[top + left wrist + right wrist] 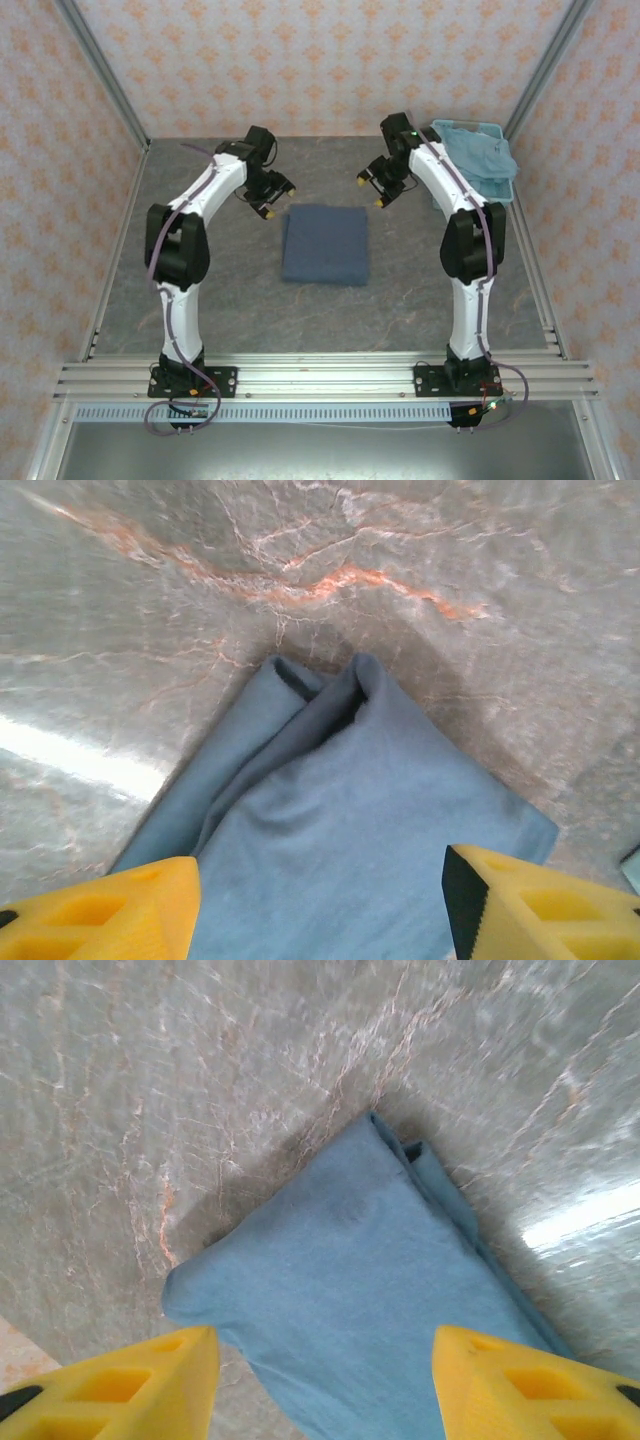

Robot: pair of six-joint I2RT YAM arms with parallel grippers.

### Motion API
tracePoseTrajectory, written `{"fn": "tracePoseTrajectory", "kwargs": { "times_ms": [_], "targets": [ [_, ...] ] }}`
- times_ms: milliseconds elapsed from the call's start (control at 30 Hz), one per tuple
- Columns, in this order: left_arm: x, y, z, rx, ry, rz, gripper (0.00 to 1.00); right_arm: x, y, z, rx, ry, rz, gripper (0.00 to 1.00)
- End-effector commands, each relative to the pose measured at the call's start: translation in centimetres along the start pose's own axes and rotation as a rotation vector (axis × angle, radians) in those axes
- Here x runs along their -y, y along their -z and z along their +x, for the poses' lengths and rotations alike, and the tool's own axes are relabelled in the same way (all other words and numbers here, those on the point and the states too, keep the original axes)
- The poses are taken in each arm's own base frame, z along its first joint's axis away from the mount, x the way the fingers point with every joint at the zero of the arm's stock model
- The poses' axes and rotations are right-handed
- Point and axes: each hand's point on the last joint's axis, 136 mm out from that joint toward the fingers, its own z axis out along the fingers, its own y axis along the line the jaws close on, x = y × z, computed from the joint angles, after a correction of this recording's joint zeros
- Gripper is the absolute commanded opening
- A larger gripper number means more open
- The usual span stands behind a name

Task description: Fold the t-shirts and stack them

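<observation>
The left gripper (278, 200) and the right gripper (371, 191) hang with their jaws apart and empty, one over each far corner of the dark slate-blue t-shirt (324, 245). The shirt lies as a neat flat rectangle on the grey marbled table (230, 300). In the left wrist view its layered corner sits just below and ahead of the yellow fingers (100, 915), between them and touching neither. The right wrist view shows the matching corner between that gripper's fingers (120, 1385), likewise apart from the cloth.

By the look of it, this first shirt is folded and set down — the base of the stack. The pale sky-blue t-shirt (482, 155) lies crumpled and unfolded in the light blue basket (480, 125), just beyond and outward of the right gripper, well apart from the left one.

Roughly half the job appears done. What is left — as far as can be judged — is to lift the pale shirt out, spread and fold it, and lay it on the dark one.
</observation>
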Motion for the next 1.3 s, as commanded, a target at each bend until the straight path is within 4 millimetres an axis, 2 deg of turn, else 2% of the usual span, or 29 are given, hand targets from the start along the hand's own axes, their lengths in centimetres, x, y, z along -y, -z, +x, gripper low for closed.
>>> {"fn": "tracePoseTrajectory", "kwargs": {
  "times_ms": [0,67,167,267,300,333,400,500,667,800,933,1067,1133,1267],
  "targets": [
    [-2.0,6.4,3.8,0.107,-0.033,0.033,0.64,1.8,4.1,1.5,0.094,0.134,0.006,0.58],
    [-4.0,4.9,7.9,0.055,0.009,0.065,0.61,4.1,4.2,3.3,0.092,0.185,0.018,0.57],
    [-6.0,2.7,13.0,-0.024,0.107,0.137,0.6,7.7,3.2,6.1,0.049,0.198,0.014,0.57],
    [-6.2,1.6,16.0,-0.036,0.197,0.225,0.64,10.4,2.6,8.5,0.032,0.196,-0.015,0.58],
    [-5.9,1.5,16.4,-0.023,0.22,0.251,0.72,10.9,2.4,9.0,0.026,0.192,-0.028,0.59],
    [-5.6,1.5,16.7,0.001,0.234,0.284,0.79,11.5,2.2,9.6,0.014,0.184,-0.045,0.59],
    [-4.8,1.1,17.0,0.045,0.269,0.349,0.81,12.4,1.9,10.4,-0.003,0.172,-0.064,0.59],
    [-4.6,-0.6,17.3,0.089,0.364,0.42,0.81,13.4,1.9,11.2,-0.023,0.167,-0.074,0.59],
    [-4.6,-4.2,18.5,0.088,0.465,0.452,0.78,12.8,3.1,12.5,-0.06,0.196,-0.141,0.6],
    [-3.6,-5.6,19.3,0.084,0.469,0.447,0.76,12.8,3.9,12.9,-0.061,0.199,-0.16,0.6],
    [-3.2,-7.1,18.6,0.11,0.509,0.465,0.74,13.2,4.4,13.3,-0.062,0.191,-0.17,0.6],
    [-3.7,-9.0,18.7,0.105,0.538,0.428,0.61,13.8,4.9,13.5,-0.059,0.191,-0.163,0.6],
    [-3.6,-9.6,18.5,0.115,0.55,0.432,0.51,14.0,5.1,13.6,-0.055,0.19,-0.164,0.6],
    [-3.5,-10.5,16.7,0.16,0.598,0.445,0.32,14.5,5.2,13.6,-0.051,0.178,-0.162,0.59]
  ]
}}
